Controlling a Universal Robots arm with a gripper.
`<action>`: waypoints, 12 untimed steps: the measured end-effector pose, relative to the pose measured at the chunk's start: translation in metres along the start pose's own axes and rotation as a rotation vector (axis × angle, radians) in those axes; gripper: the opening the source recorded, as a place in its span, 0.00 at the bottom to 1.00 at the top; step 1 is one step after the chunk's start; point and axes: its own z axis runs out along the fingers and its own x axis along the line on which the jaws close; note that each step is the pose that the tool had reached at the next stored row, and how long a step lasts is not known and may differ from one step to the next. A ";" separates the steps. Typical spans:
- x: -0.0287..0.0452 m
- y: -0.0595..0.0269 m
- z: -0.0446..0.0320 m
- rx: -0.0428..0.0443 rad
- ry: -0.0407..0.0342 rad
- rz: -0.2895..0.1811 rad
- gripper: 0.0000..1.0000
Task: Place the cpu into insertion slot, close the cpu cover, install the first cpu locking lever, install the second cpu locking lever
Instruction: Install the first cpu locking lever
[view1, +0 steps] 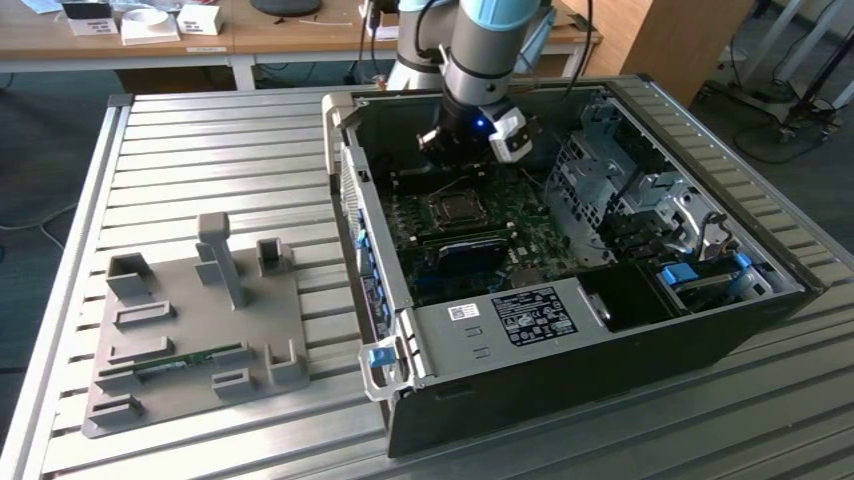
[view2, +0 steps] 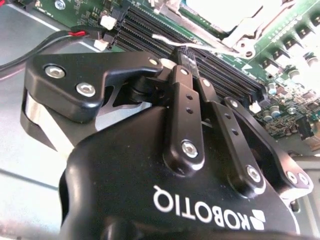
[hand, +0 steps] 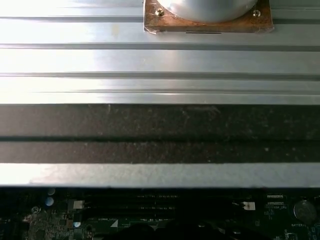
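Observation:
The open computer case (view1: 747, 310) lies on the slatted table with the green motherboard (view1: 527, 240) inside. The insertion slot (view1: 451, 210) sits mid-board as a square socket with a silvery rim. In the second wrist view a bright flat surface, apparently the cpu (view2: 220, 7), shows inside the silvery cpu cover (view2: 245, 27), and a thin locking lever (view2: 167, 39) runs along the socket's edge. My gripper (view1: 451, 152) hangs over the back of the board, behind the socket. Its black fingers (view2: 182, 95) are pressed together, and the gripper (view2: 186, 52) is shut with its tips close above the lever.
Long black memory slots (view2: 150, 27) and red-black wires (view2: 65, 35) lie beside the gripper. A metal drive cage (view1: 627, 190) fills the case toward the exterior view's right, with a labelled metal box (view1: 521, 320) at the front. A grey fixture plate (view1: 187, 340) stands on the table (view1: 200, 150).

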 end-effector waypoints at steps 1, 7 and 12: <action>-0.0001 0.0003 -0.0012 0.0000 -0.0001 0.000 0.11; -0.0005 0.0017 -0.0075 0.0000 0.0000 0.000 0.11; -0.0002 0.0019 -0.0085 -0.0003 -0.0004 0.000 0.11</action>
